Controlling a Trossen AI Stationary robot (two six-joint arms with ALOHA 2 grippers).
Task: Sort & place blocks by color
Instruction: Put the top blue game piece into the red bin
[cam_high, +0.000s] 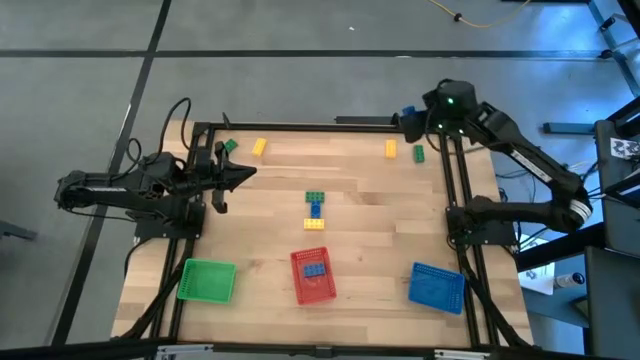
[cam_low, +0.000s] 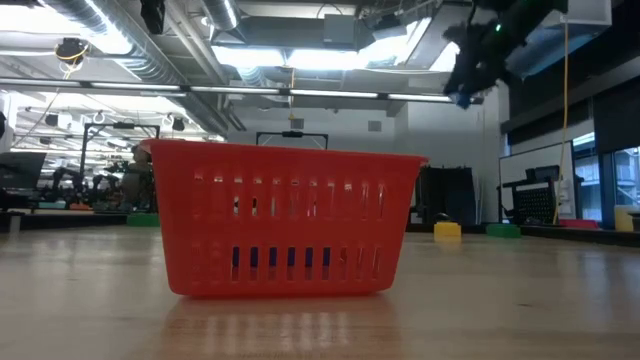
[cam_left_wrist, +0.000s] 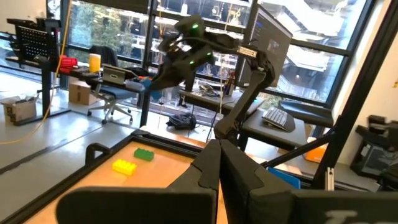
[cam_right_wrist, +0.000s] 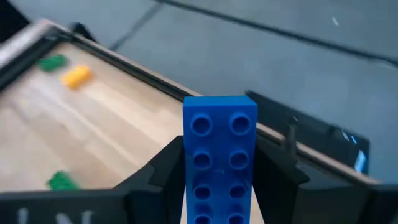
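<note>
High view: right hand is up at the far right corner of the bench, pinching a blue block between its fingers; right wrist view shows it studs-up in the grip, over the bench edge. Left hand sits at the far left side, pressed together w/ nothing in it.

Progress, as I judge it: early. One blue block lies in the red tray, so that looks mis-sorted. Green tray and blue tray look empty. Still loose on the bench: green block + yellow block far left, yellow block + green block far right, and a mid-bench row of green block, blue block, yellow block. Held blue likely goes to the blue tray next.

No brand, label or writing is readable in any view.
</note>
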